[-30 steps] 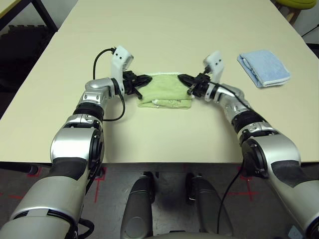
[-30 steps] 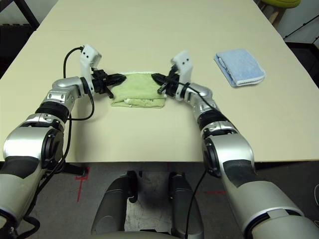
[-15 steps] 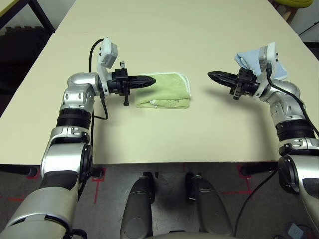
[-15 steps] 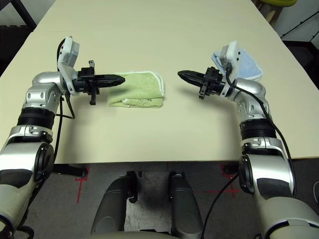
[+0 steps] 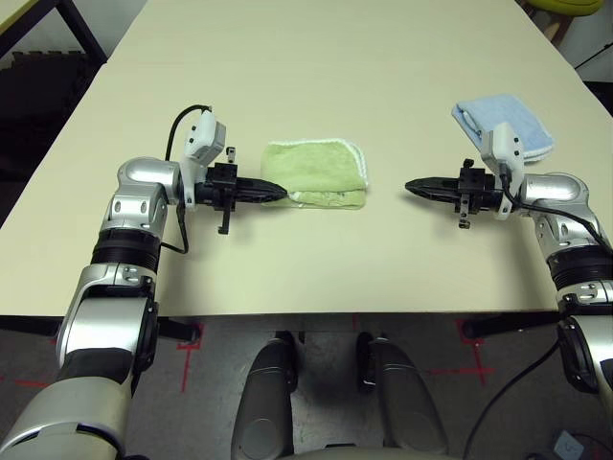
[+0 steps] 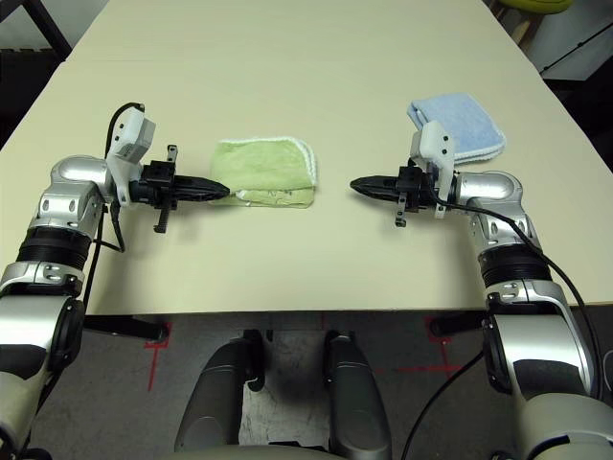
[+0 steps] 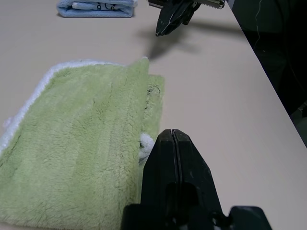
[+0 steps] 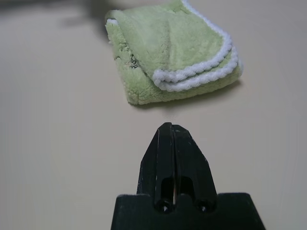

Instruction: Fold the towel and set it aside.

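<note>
From the head camera, the towel point(image 5: 316, 172) lies folded on the counter point(image 5: 316, 57), between my two pincers. My left pincer point(image 5: 276, 192) has its tip at the towel's near left corner, touching or just beside it; I cannot tell which. My right pincer point(image 5: 414, 186) points at the towel from the other side, clearly apart from it. A blue cloth point(image 5: 505, 127) sits beyond my right pincer.

Through my left wrist camera, my fingers point(image 7: 175, 163) are pressed together with nothing between them. The towel spreads just ahead and to one side of them, thick terry pile, a white loop at its near edge. Past it I see my right pincer point(image 7: 165, 26), also closed.

Through my right wrist camera, my fingers point(image 8: 172, 153) are together and empty. The towel lies ahead across bare counter, its white-stitched edges stacked in layers facing me.

I judge it light, soft and limp: it will sag and the layers may slip apart if pinched at one point. I would take hold across the stacked stitched edges, gripping all layers together, to move it aside without unfolding.
</note>
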You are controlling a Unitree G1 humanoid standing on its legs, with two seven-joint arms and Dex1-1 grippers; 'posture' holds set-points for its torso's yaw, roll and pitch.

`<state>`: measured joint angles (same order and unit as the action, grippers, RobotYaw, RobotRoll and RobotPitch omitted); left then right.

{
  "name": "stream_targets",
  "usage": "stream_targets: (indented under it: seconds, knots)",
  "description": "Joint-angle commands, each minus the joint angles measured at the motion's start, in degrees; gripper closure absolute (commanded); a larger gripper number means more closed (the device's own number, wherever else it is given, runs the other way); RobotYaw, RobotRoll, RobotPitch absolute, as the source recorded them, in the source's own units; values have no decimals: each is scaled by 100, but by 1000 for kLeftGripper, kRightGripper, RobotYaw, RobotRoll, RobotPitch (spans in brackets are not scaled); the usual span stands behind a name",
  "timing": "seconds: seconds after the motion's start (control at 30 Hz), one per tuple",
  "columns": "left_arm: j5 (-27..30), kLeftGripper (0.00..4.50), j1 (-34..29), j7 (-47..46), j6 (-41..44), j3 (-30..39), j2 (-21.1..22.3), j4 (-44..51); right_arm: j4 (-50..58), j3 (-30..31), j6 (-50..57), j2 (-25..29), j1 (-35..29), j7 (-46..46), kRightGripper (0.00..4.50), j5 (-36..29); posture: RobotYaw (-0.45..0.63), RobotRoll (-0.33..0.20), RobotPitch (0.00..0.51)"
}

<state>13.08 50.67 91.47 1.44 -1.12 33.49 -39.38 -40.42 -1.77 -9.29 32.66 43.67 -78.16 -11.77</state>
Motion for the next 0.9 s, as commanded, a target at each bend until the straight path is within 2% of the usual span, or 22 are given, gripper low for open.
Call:
stream_targets:
  seconds: [0.03,0.07,0.17,0.2,0.37,0.43,0.47,0.6,0.63,0.77,0.9]
  knots:
    - [40,4071,-57,-1,-84,-37,10,122,27,-10,-12,102,-48,-40,4003,-48,-11,0,189]
    - [80,3859,-56,-16,-103,-10,-14,159,56,-29,11,116,-45,-47,3768,-74,-11,0,188]
    - [120,2778,-60,-26,-111,-1,-20,207,148,-56,79,152,-64,-67,2692,-142,-11,0,186]
    - [127,2563,-61,-23,-102,-4,-12,212,183,-59,102,159,-75,-70,2450,-163,-12,0,186]
    - [184,919,-21,-146,113,36,26,235,419,-88,319,190,-167,-32,788,-281,-15,0,184]
    - [34,269,26,-389,373,-36,111,234,510,-96,410,203,-213,-10,146,-322,-15,0,184]
    - [-99,40,32,-469,498,-136,191,257,552,-96,451,207,-232,2,0,-338,-16,0,185]
    - [296,40,359,-1277,3741,-8,357,645,695,-92,544,227,-301,42,0,-379,-14,0,188]
    - [416,40,432,-1372,4296,60,391,675,713,-93,558,226,-307,51,0,-384,-13,0,189]
    - [684,40,777,-1982,6183,346,519,455,815,-88,617,210,-354,101,0,-412,-8,0,190]
    - [886,40,1000,-2142,7035,448,669,133,900,-72,659,193,-404,132,0,-429,-7,0,195]
